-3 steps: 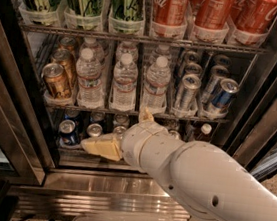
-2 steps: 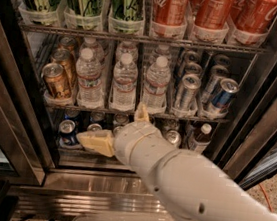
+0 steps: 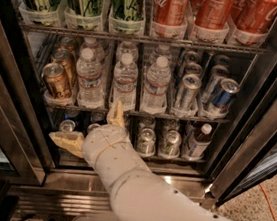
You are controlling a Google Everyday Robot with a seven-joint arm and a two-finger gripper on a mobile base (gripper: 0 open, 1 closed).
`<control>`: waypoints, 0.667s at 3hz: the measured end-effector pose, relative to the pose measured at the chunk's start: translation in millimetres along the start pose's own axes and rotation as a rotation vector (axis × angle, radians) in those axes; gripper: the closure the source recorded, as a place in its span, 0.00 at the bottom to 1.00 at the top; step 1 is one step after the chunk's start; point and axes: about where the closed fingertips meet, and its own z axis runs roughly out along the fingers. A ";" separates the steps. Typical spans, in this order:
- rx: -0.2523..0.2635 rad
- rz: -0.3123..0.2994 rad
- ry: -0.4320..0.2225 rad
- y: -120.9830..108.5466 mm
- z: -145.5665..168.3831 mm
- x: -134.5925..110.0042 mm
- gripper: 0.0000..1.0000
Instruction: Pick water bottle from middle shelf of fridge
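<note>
Since gripper [image 3: 86, 121] sits just below the middle shelf [image 3: 178, 118] front rail, fingers [image 3: 116, 116] spread wide apart and empty, it's likely set to straddle a bottle. Water bottle [image 3: 125, 80] stands upright in its lane tray [image 3: 122, 104] at the shelf's front edge, right above the upper finger.
</note>
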 end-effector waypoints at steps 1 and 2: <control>0.123 -0.052 -0.041 -20.7 8.3 -13.0 0.00; 0.294 -0.020 -0.042 -81.8 0.6 -16.6 0.00</control>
